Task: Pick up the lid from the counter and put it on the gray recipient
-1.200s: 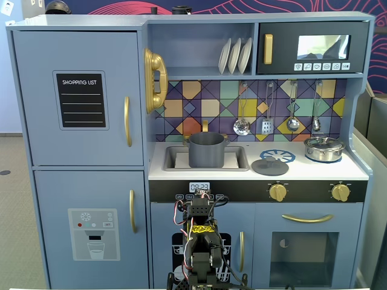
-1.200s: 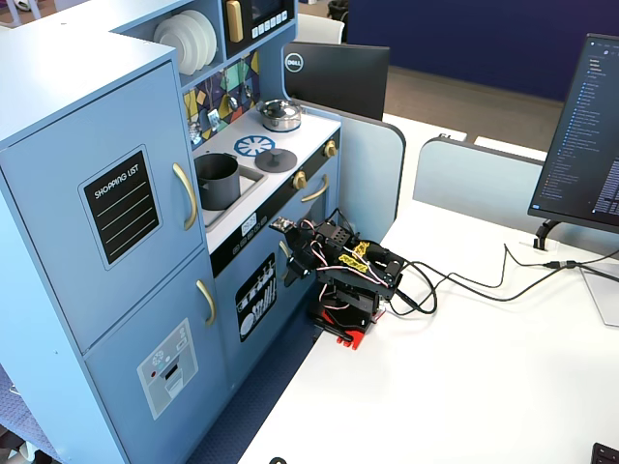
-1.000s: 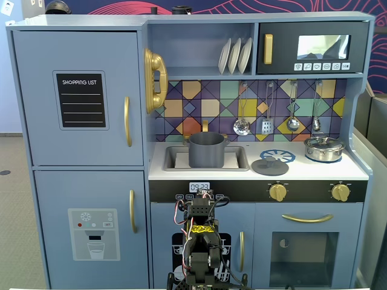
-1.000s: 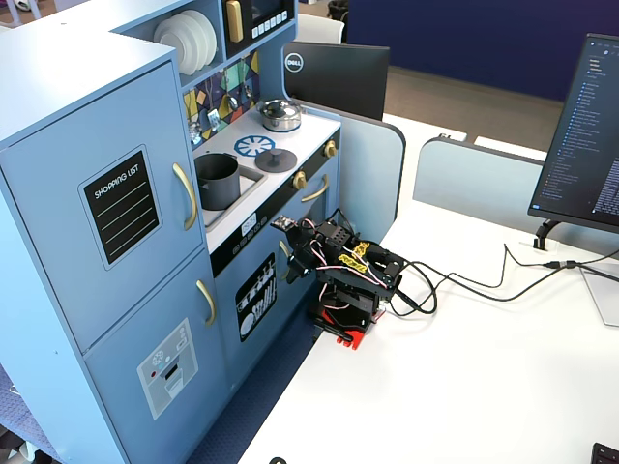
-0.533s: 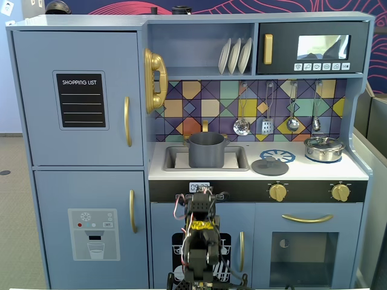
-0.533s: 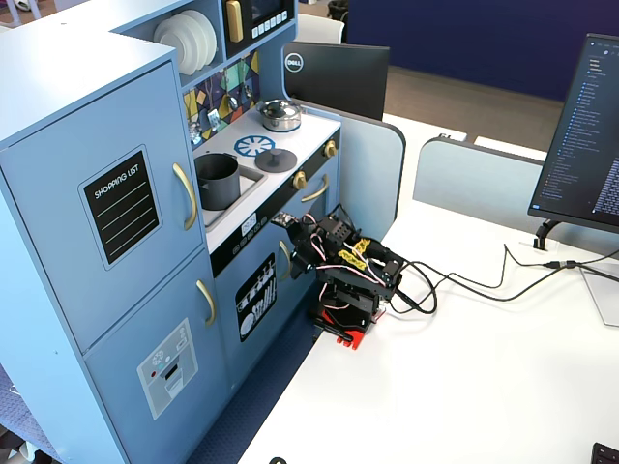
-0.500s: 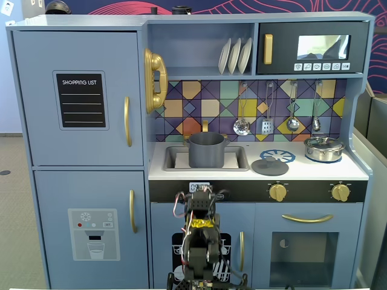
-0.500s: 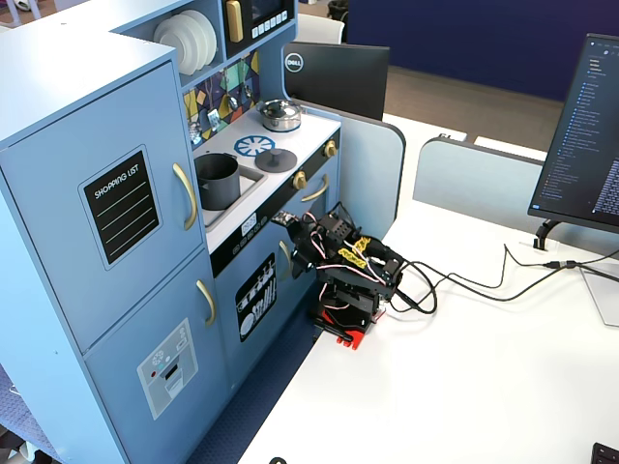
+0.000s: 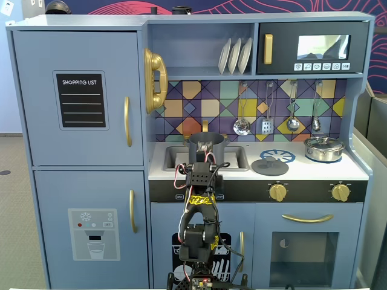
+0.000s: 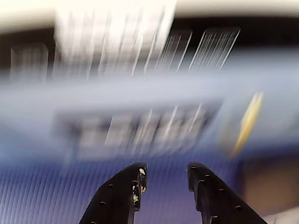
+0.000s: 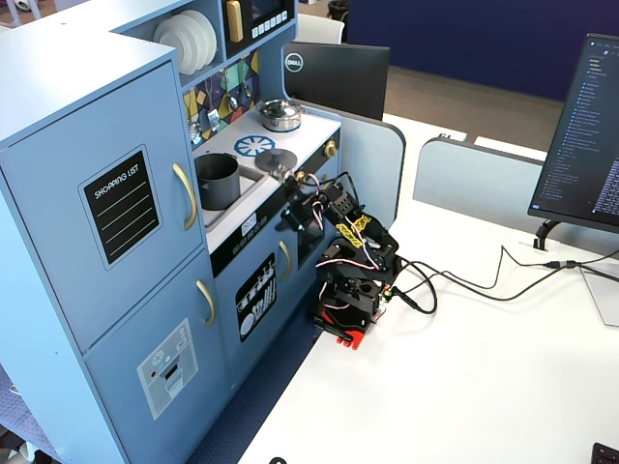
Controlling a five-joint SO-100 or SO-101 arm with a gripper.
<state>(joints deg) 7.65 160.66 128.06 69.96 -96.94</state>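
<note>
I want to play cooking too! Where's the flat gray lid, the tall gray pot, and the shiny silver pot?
lid [image 9: 269, 166]: a fixed view, flat top beside its knob.
gray pot [image 9: 205, 151]: a fixed view, front wall.
silver pot [image 9: 324, 148]: a fixed view, its lid.

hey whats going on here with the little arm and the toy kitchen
A small robot arm stands in front of a blue toy kitchen. Its pincer is open and empty; the wrist view is blurred. The dark-gray lid lies flat on the white counter, next to the blue burner ring. The gray pot sits uncovered in the sink area, and a shiny silver pot stands at the right end in a fixed view. Nothing has been picked up yet.
</note>
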